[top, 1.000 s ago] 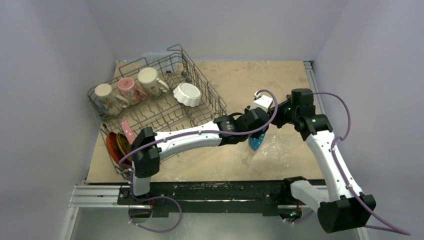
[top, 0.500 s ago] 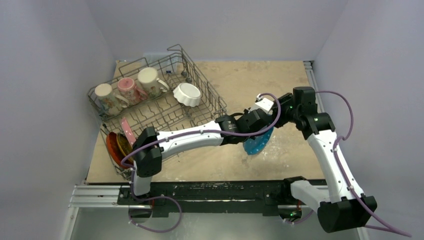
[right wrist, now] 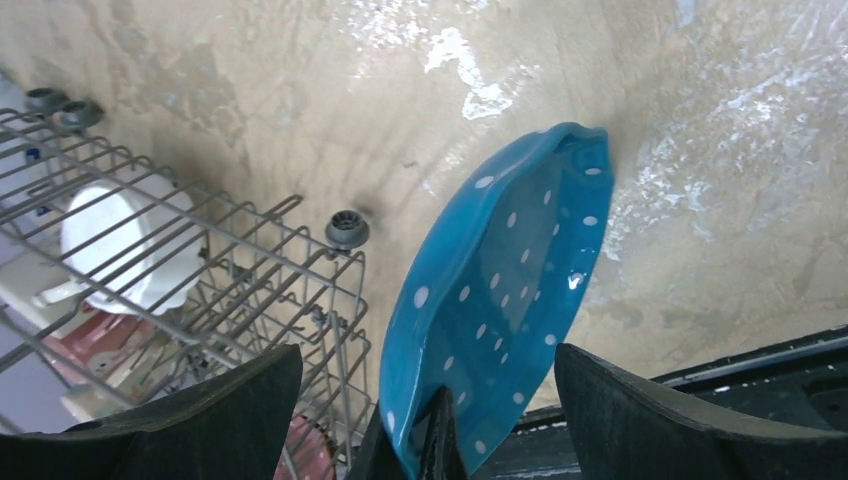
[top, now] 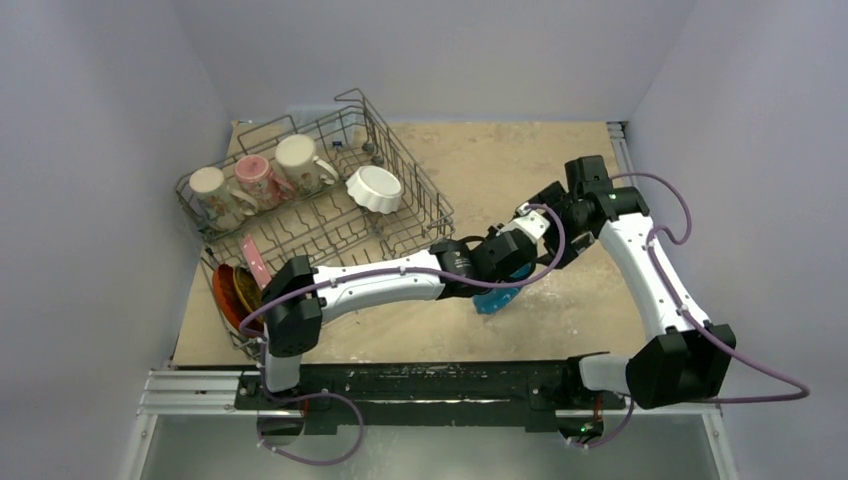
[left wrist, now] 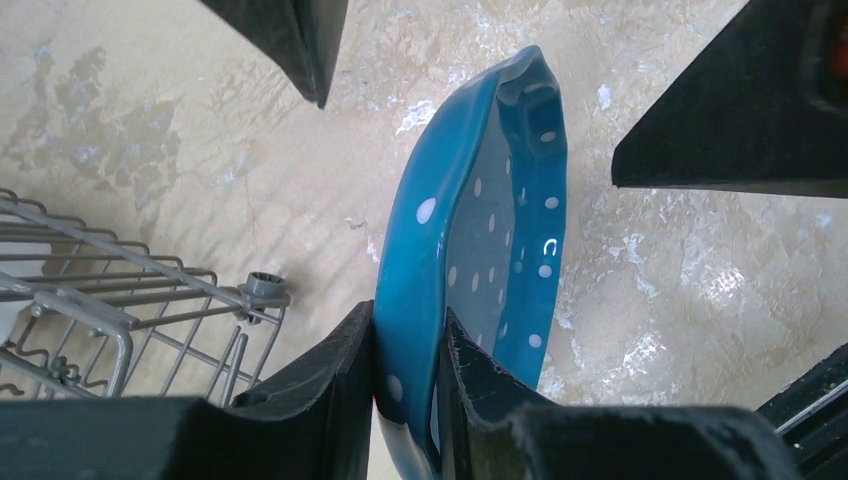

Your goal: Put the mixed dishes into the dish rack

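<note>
**Blue white-dotted plate (left wrist: 480, 250) held on edge by the left gripper (left wrist: 410, 330)**
The left gripper clamps its rim, arm stretched low across the table (top: 560, 160), dish rack (top: 320, 225) off to the gripper's left. The right gripper (right wrist: 425, 350), elbow bent, straddles the plate's opposite edge, jaws spread wide and clear of it.

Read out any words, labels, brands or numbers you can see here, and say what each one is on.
No readable text anywhere.
The blue plate carries only white dots.
Prints on the beige mug and pink mug are too small to make out.
</note>
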You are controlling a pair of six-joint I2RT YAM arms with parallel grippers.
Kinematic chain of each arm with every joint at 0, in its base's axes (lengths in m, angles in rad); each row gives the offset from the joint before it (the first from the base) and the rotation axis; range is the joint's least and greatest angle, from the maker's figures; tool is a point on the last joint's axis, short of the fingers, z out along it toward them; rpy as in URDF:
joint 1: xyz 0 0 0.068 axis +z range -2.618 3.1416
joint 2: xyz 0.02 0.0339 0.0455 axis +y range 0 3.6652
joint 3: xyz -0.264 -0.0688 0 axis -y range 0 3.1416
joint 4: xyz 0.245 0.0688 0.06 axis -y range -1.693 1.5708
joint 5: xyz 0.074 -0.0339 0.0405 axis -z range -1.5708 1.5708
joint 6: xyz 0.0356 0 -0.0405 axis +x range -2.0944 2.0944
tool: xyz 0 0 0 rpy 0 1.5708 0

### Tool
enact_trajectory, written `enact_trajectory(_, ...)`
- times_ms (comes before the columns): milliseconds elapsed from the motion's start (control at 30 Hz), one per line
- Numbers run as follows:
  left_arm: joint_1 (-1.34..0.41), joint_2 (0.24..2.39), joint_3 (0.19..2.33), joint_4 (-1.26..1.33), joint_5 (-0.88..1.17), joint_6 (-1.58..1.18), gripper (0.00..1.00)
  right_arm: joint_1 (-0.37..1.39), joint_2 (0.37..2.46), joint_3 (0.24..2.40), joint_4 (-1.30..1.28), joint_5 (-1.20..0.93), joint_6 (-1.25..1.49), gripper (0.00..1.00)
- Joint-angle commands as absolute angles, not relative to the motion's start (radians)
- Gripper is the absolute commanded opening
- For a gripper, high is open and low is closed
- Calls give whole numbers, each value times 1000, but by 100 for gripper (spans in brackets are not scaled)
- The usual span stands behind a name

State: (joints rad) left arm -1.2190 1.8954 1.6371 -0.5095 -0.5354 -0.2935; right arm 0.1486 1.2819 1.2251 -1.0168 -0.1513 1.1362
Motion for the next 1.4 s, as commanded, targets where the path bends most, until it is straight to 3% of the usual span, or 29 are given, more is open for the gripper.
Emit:
enact_trajectory(0, -1242, 1792, 1646, -330, -589, -220, 0, 147, 1319, 1233, -1068, -195, 1118, 99)
enact_trajectory(333, -1258, 1777, 1605, -252, -538, -179, 0, 148, 1387, 1149, -955, -269, 1121, 97)
enact_trajectory(500, -1268, 1781, 1600, -240, -524, -147, 0, 148, 1390, 1108, -933, -276, 1128, 85)
enact_trajectory(633, -1268, 1774, 1597, -246, -502, -143, 0, 149, 1360, 1097, -911, -250, 1141, 60)
enact_trajectory(833, -1269, 1754, 1608, -288, -452, -153, 0, 148, 1321, 1060, -879, -253, 1181, 0)
enact_trajectory(867, -1269, 1751, 1614, -307, -441, -165, 0, 148, 1308, 1057, -878, -246, 1192, 0)
enact_trajectory(933, -1269, 1742, 1623, -335, -427, -186, 9, 149, 1281, 1053, -878, -229, 1210, 0)
enact_trajectory(1067, -1268, 1695, 1623, -389, -402, -217, 42, 148, 1230, 1062, -894, -192, 1214, 0)
enact_trajectory(1167, -1260, 1629, 1622, -437, -357, -234, 59, 147, 1187, 1086, -909, -141, 1189, 0)
enact_trajectory(1267, -1227, 1533, 1615, -504, -281, -303, 68, 145, 1155, 1139, -897, -54, 1106, 0)
enact_trajectory(1367, -1166, 1435, 1613, -584, -227, -398, 71, 145, 1155, 1236, -858, -35, 924, 0)
